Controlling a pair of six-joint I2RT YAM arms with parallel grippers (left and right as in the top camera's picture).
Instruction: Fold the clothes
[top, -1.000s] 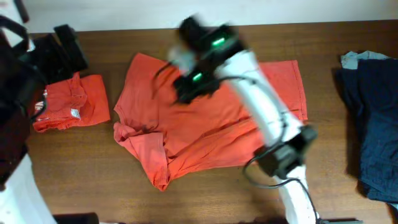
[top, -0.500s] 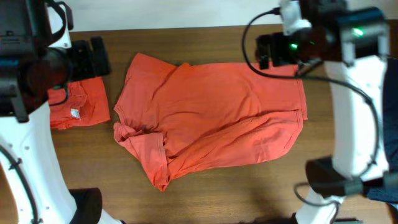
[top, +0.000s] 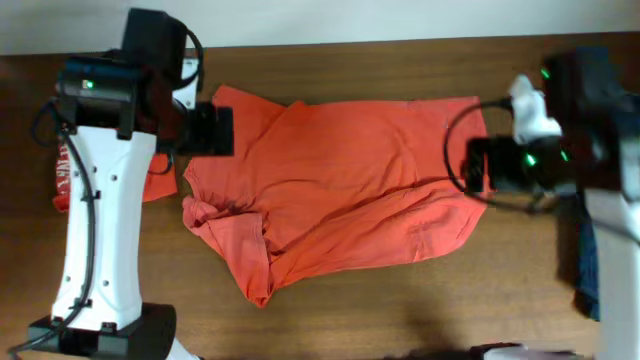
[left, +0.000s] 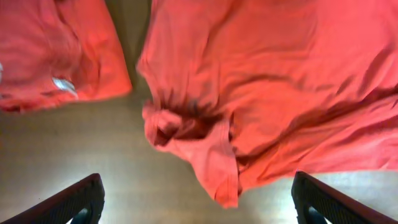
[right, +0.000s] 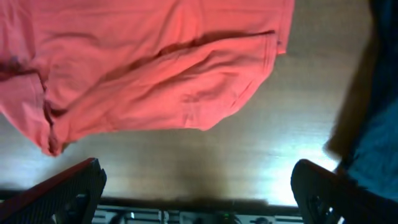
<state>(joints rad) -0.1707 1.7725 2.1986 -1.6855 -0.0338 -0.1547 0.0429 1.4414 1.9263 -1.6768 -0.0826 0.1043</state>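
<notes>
A red-orange T-shirt (top: 340, 190) lies spread and rumpled in the middle of the table, its left sleeve bunched; it also shows in the left wrist view (left: 267, 87) and the right wrist view (right: 143, 68). A second, folded red-orange shirt (top: 160, 183) with a white tag (left: 64, 86) lies at the left, mostly hidden under the left arm. My left gripper (left: 196, 202) is open and empty, high above the bunched sleeve. My right gripper (right: 199, 199) is open and empty above the table's right side, by the shirt's right hem.
Dark blue clothes (top: 588, 270) lie at the table's right edge and show in the right wrist view (right: 379, 130). Bare wood (top: 400, 310) runs along the front of the table. The right arm's body (top: 560, 140) hangs over the right side.
The left arm has swung in over the shirt's left shoulder and the folded shirt. The right arm has moved from the shirt's back right corner down to its right side.
</notes>
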